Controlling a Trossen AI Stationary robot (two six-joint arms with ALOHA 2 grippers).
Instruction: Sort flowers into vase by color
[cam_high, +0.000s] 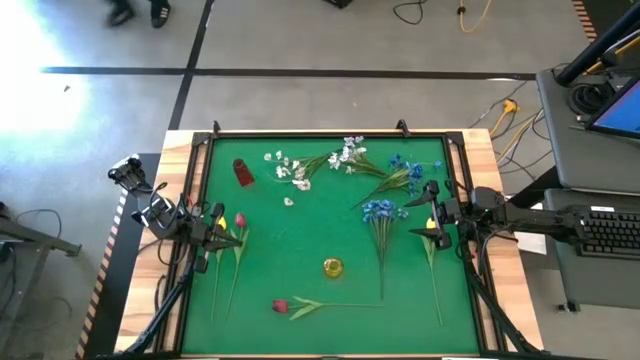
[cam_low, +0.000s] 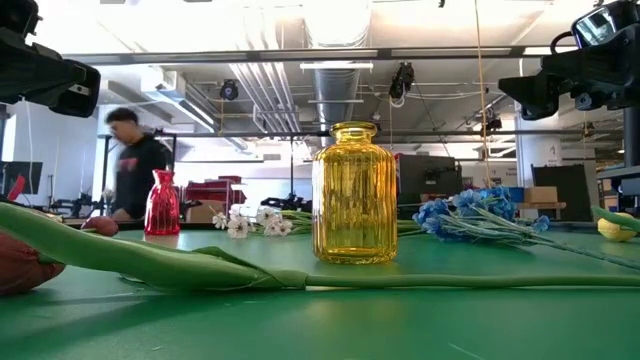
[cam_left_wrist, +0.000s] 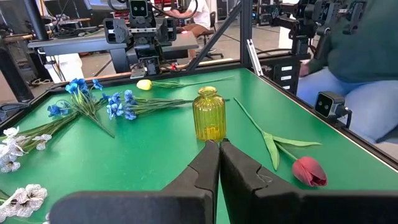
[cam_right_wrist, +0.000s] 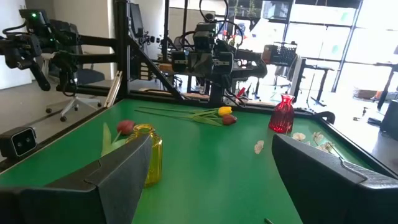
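A yellow ribbed glass vase (cam_high: 333, 267) (cam_low: 353, 195) (cam_left_wrist: 208, 115) stands upright mid-table, and a small red vase (cam_high: 243, 172) (cam_low: 162, 203) (cam_right_wrist: 283, 115) stands toward the far left. All the flowers lie flat on the green mat: white sprays (cam_high: 300, 168), blue clusters (cam_high: 380, 210) (cam_left_wrist: 118, 106), a red tulip (cam_high: 280, 306) (cam_left_wrist: 309, 171) near the front edge, and a red and a yellow tulip (cam_high: 232, 221) (cam_right_wrist: 226, 114) beside my left gripper. Another yellow tulip (cam_high: 432, 226) lies by my right gripper. My left gripper (cam_high: 218, 222) (cam_left_wrist: 219, 144) hovers shut at the left edge. My right gripper (cam_high: 437, 212) (cam_right_wrist: 211, 140) hovers wide open at the right edge.
A raised black frame (cam_high: 330, 134) borders the green mat. A person (cam_low: 135, 165) stands in the room beyond the far edge. A desk with a keyboard (cam_high: 610, 230) sits off the table's right side. Bare mat lies between the yellow vase and the left tulips.
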